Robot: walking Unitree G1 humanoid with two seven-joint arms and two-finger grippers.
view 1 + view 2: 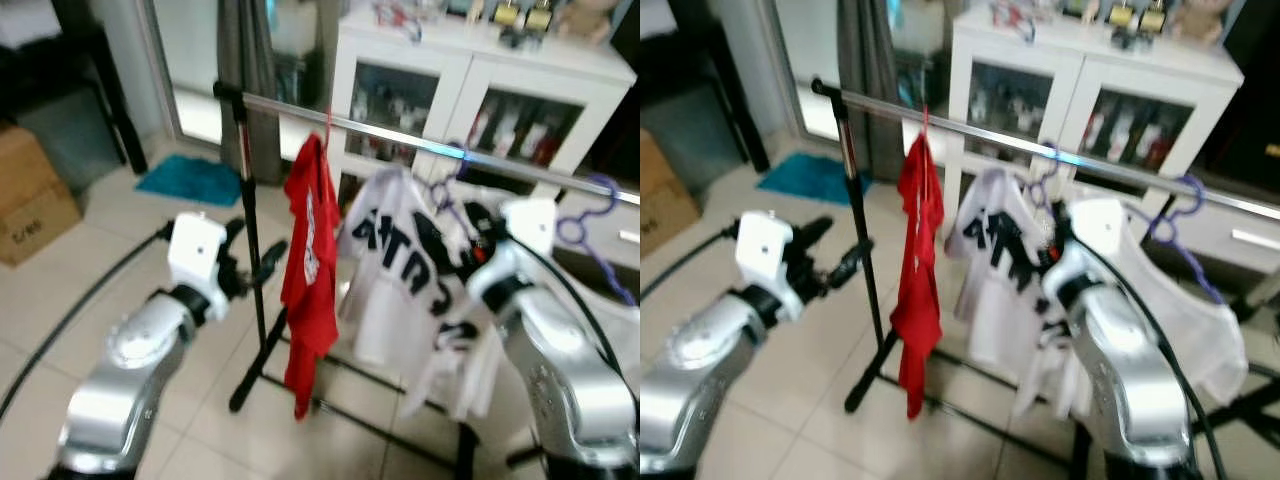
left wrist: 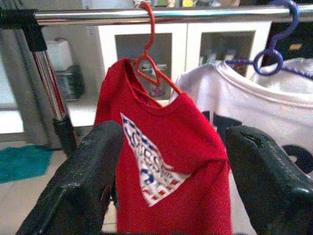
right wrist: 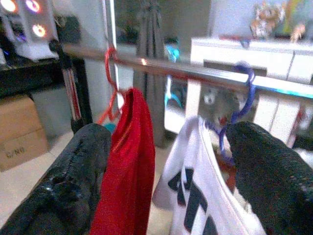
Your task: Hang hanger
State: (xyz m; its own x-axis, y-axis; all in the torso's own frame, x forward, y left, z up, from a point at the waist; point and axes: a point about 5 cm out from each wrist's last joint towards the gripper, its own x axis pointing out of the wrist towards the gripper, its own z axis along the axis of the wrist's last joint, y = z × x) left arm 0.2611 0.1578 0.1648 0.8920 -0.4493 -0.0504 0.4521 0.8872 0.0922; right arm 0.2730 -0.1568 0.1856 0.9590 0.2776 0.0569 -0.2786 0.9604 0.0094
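Both our pincers, left and right, are gaping wide and holding nothing, because the red shirt's hanger is already hooking over the rail.

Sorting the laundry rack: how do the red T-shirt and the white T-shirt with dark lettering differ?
The red T-shirt hangs on a red hanger; the white T-shirt with dark lettering hangs on a purple hanger. The red one carries a small flag-like print, the white one large dark letters. Both hang from the same metal rail.
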